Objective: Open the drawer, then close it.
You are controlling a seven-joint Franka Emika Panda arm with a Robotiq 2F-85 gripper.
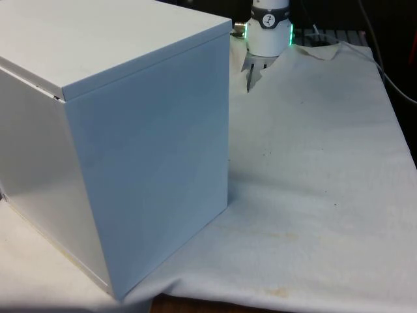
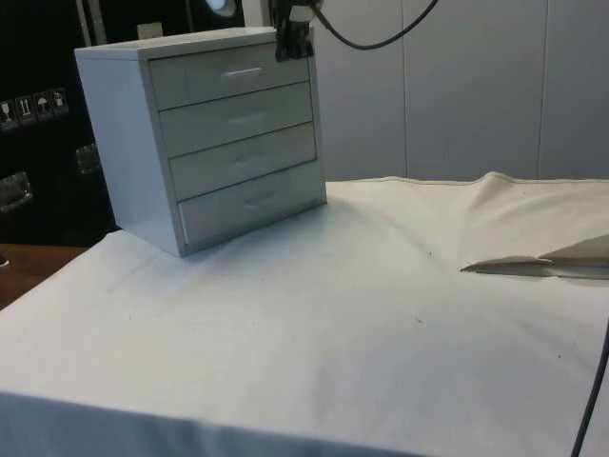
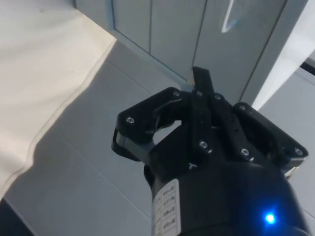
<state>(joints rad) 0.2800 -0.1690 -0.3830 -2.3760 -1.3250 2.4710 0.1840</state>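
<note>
A white chest of drawers (image 2: 214,143), all drawers shut, is standing upper left in the side view. The gripper (image 2: 293,46), fingers together and empty, is hovering by its top drawer (image 2: 231,75); it should probably hook the handle (image 2: 241,72) squarely.

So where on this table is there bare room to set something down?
The white cloth lies bare in front of the grey four-drawer chest, out to a raised fold at the side view's right. It is crowded only by the top drawer, where the black pincer hangs at its corner.
</note>
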